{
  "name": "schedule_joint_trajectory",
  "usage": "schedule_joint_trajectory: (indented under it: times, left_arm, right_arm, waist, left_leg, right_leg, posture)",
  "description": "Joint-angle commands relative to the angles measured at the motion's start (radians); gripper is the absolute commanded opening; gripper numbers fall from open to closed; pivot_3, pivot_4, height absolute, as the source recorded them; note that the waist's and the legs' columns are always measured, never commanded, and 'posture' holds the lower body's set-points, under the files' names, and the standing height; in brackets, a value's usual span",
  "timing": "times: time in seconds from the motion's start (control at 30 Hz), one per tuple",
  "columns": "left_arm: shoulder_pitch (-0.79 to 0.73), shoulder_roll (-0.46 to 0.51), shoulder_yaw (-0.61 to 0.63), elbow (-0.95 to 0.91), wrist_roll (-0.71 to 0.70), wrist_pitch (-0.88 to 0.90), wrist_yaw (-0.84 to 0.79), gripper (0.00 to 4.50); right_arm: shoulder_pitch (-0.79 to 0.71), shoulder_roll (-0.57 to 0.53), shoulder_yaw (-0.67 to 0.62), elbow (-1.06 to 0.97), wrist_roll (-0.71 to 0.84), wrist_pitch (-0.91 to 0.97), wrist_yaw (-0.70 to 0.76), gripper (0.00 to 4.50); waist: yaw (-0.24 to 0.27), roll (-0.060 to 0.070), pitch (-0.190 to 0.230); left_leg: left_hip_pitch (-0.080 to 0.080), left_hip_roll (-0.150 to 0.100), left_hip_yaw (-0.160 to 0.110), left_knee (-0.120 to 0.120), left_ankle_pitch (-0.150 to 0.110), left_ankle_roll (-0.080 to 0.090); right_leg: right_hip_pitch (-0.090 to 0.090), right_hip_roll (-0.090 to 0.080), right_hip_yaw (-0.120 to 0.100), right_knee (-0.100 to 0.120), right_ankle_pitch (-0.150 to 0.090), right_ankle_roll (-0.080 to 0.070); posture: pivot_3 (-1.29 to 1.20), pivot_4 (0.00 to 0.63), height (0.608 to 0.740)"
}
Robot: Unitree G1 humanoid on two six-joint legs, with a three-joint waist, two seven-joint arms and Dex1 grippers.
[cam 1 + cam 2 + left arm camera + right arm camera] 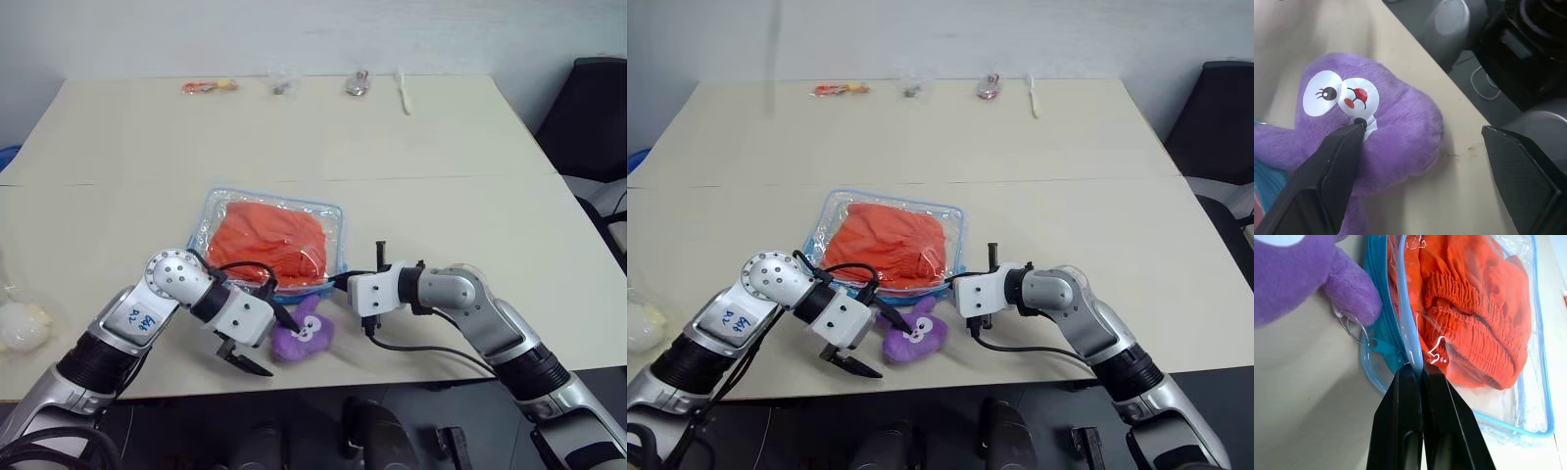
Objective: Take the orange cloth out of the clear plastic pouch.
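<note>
Two pale beige desk tops (411, 147) butt together along a seam across the middle, under a plain white wall; a dark chair (593, 108) stands off the right edge. Near the front edge, about midway along, lies the flat, clear plastic pouch with light blue edging and zipper (333, 217), and the bright orange, wrinkled cloth (266, 240) sits inside it, filling most of it. The pouch's front side is open and the right gripper (1419, 369) has its two black fingers pressed together on the blue rim there — pinching the plastic beside the zipper pull and its wire ring.

Just in front of the pouch, touching its front edge, a small purple plush toy with round white eyes (302, 335) lies close to the desk's front edge. The left gripper (260, 340) hangs over it with fingers spread apart; in the left wrist view one fingertip (1354, 131) rests against the toy's face, the other is still over the desk top, close to its front edge.

Along the far edge sit small items — an orange packet (209, 86), two tiny clear packets (282, 84) and a white stick-like object (403, 90). At the left edge lies a pale, rounded object (22, 325).
</note>
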Motion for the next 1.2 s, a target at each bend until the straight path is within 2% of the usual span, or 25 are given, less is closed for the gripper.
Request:
schedule_joint_trajectory:
  times: [0.03, 0.33, 0.73, 0.87, 1.0, 1.2]
  left_arm:
    - [0.007, -0.012, 0.020, 0.009, 0.003, 0.007, 0.025, 2.88]
    - [0.017, 0.007, 0.052, -0.010, -0.010, 0.065, 0.048, 0.07]
    - [0.103, 0.138, 0.211, -0.065, -0.066, 0.182, 0.075, 0.03]
    - [0.121, 0.149, 0.241, -0.072, -0.083, 0.199, 0.089, 0.03]
    - [0.124, 0.134, 0.225, -0.096, -0.080, 0.203, 0.102, 0.00]
    - [0.123, 0.145, 0.231, -0.083, -0.077, 0.193, 0.093, 0.00]
  right_arm:
    - [0.000, -0.002, -0.025, -0.041, -0.001, -0.005, -0.003, 0.00]
    - [0.002, -0.012, -0.037, -0.043, 0.022, -0.022, 0.010, 0.00]
    - [0.026, -0.030, -0.046, -0.037, 0.003, -0.050, 0.004, 0.00]
    - [0.032, -0.020, -0.048, -0.038, 0.020, -0.046, 0.007, 0.00]
    - [0.036, -0.009, -0.042, -0.045, 0.030, -0.032, 0.013, 0.99]
    - [0.030, -0.013, -0.042, -0.040, 0.016, -0.043, 0.002, 3.07]
  waist:
    - [0.000, 0.000, 0.000]
    - [-0.001, 0.000, 0.000]
    - [-0.002, 0.000, 0.000]
    - [-0.001, 0.000, 0.000]
    - [-0.002, 0.000, 0.000]
    - [-0.003, 0.000, 0.000]
  left_leg:
    - [0.000, 0.000, 0.000, 0.000, 0.000, 0.000]
    - [0.000, 0.000, 0.000, 0.000, 0.000, 0.000]
    - [0.000, 0.001, 0.000, 0.000, 0.000, 0.000]
    - [0.000, 0.001, -0.001, 0.000, 0.000, 0.000]
    - [0.000, 0.000, -0.001, 0.000, 0.000, 0.000]
    - [0.000, 0.000, 0.000, 0.000, 0.000, 0.000]
  right_leg:
    - [0.000, 0.000, 0.000, 0.000, 0.000, 0.000]
    - [0.000, 0.000, 0.000, 0.000, 0.000, 0.000]
    - [0.000, 0.000, 0.000, 0.000, 0.000, 0.000]
    - [0.000, 0.000, -0.001, 0.000, 0.000, 0.000]
    - [0.000, 0.000, -0.001, 0.000, 0.000, 0.000]
    - [0.000, 0.000, -0.001, 0.000, 0.000, 0.000]
  posture:
    - [0.00, 0.150, 0.740]
    - [0.00, 0.150, 0.740]
    - [0.00, 0.150, 0.740]
    - [0.00, 0.150, 0.740]
    - [0.00, 0.150, 0.740]
    - [0.00, 0.150, 0.740]
